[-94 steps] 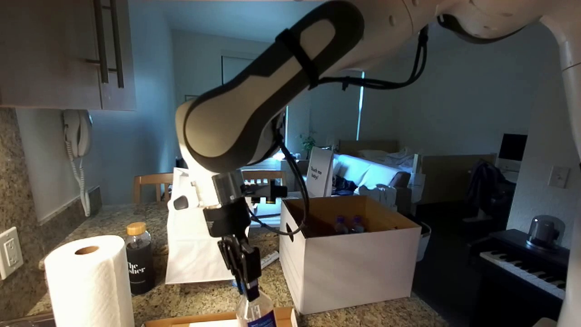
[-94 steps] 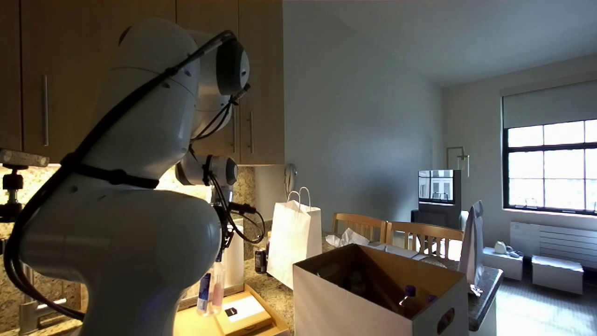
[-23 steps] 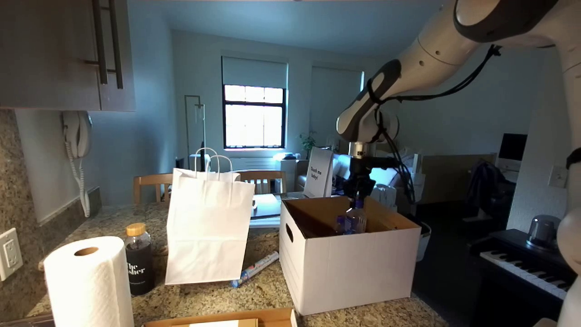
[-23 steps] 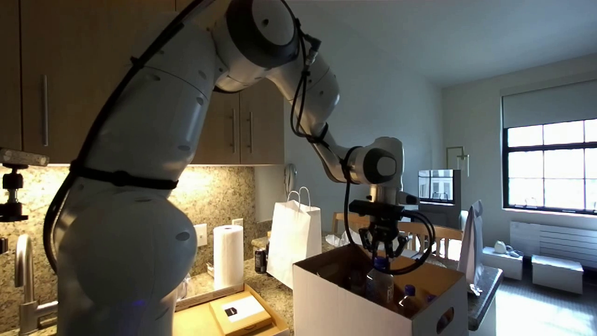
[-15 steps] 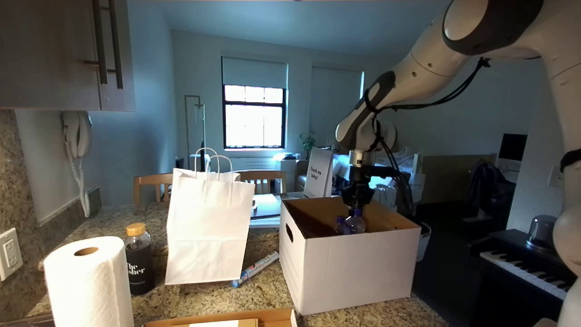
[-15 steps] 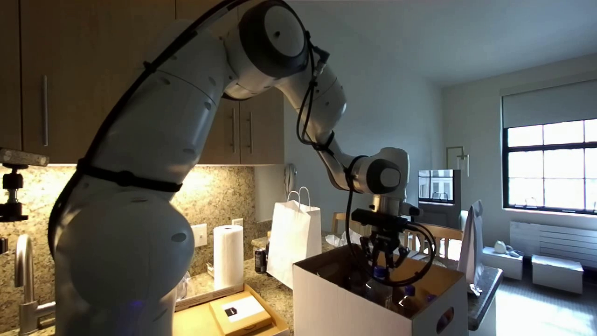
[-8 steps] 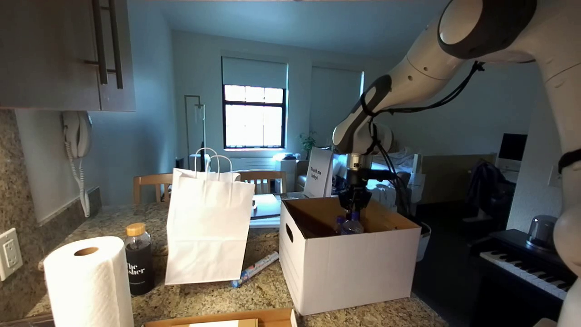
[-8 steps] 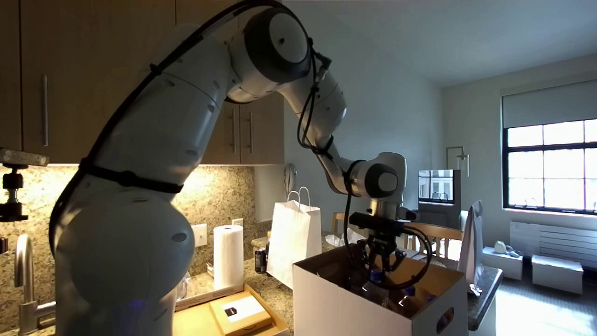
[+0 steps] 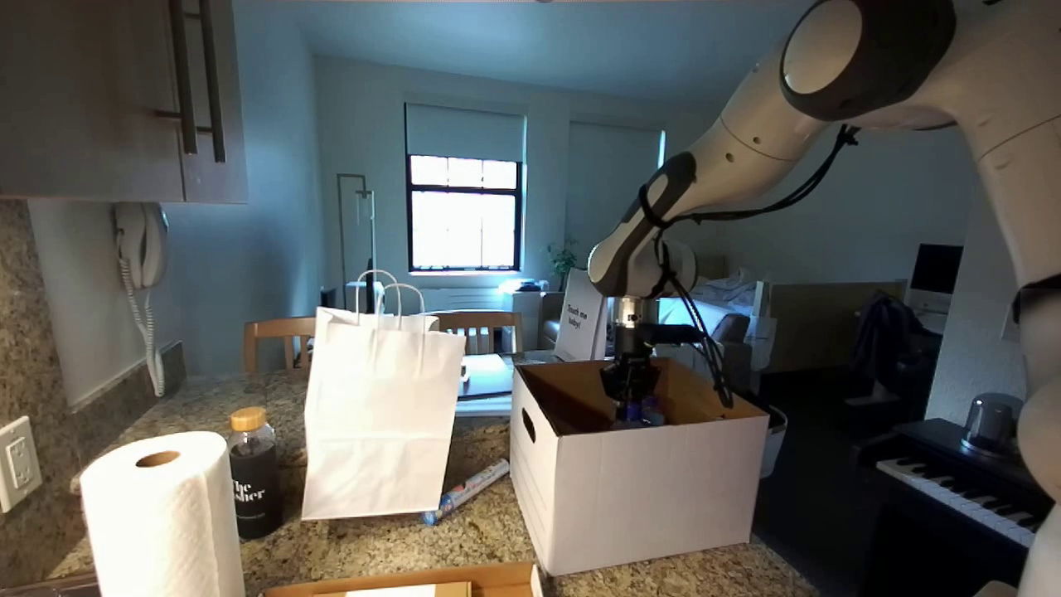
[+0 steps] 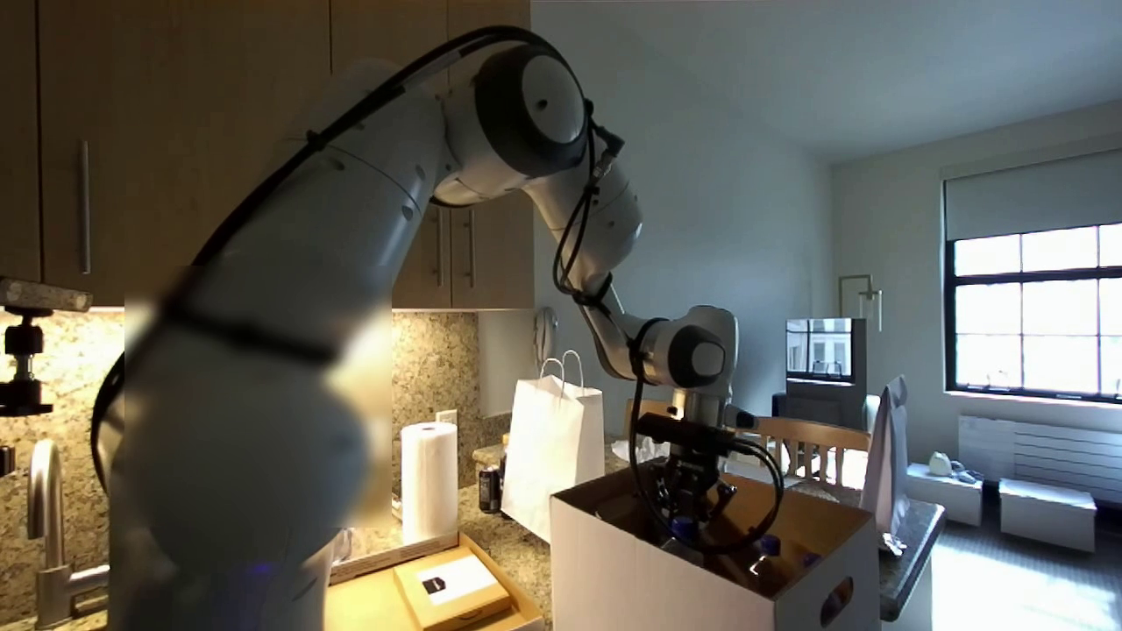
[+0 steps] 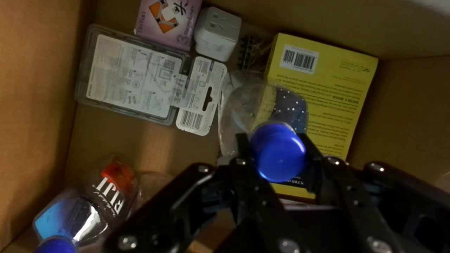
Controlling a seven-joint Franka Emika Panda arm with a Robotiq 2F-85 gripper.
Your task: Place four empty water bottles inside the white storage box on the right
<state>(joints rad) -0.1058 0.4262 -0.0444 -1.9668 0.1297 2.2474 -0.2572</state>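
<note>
Bottles show inside the box: in the wrist view, one at lower left near the brown wall, then bare floor, then a second bottle, its blue cap clasped by the gripper; rightward, a yellow book.
</note>
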